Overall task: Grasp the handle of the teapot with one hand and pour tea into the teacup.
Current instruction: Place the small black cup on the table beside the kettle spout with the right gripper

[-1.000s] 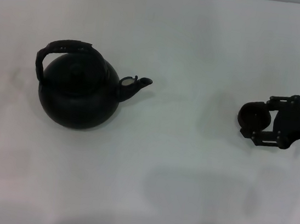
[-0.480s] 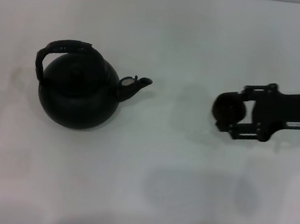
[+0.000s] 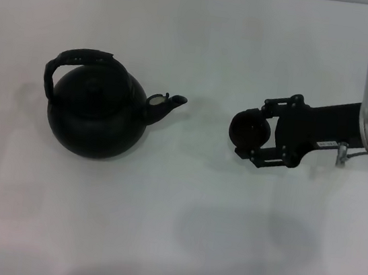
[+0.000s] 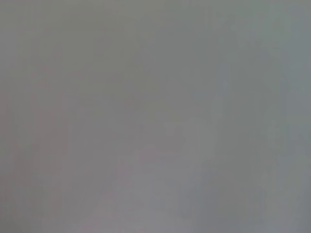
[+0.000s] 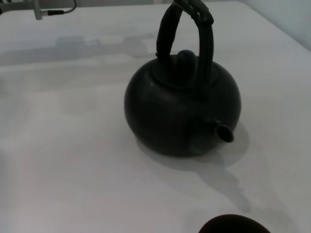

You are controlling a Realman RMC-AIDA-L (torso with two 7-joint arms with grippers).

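We find the teapot (image 3: pixel 97 114) standing upright on the white table (image 3: pixel 171 231), on the robot's left side of the work area. Its domed lid is in place, and the handle (image 3: pixel 72 62) arches over the top, untouched by any claw. The spout (image 3: pixel 164 104) points toward the right arm. In the right wrist view the teapot (image 5: pixel 182 109) sits squarely ahead with its handle (image 5: pixel 187 29) raised over the lid knob and its spout (image 5: pixel 221 132) turned toward the camera.

The teacup (image 3: pixel 249 130) lies to the right of the spout, apart from it with bare table between. It sits between the two fingers of the right claw (image 3: pixel 252 131), which reaches in from the right edge of the head view; the fingers stand partly closed against the cup's sides, and we record the cup as gripped. Whether the cup rests on the table or is lifted just above it we cannot tell. A dark curved rim at the lower edge of the right wrist view is the teacup (image 5: pixel 233 224).

The left claw does not appear in the head view, and the left wrist view shows only a plain grey field.
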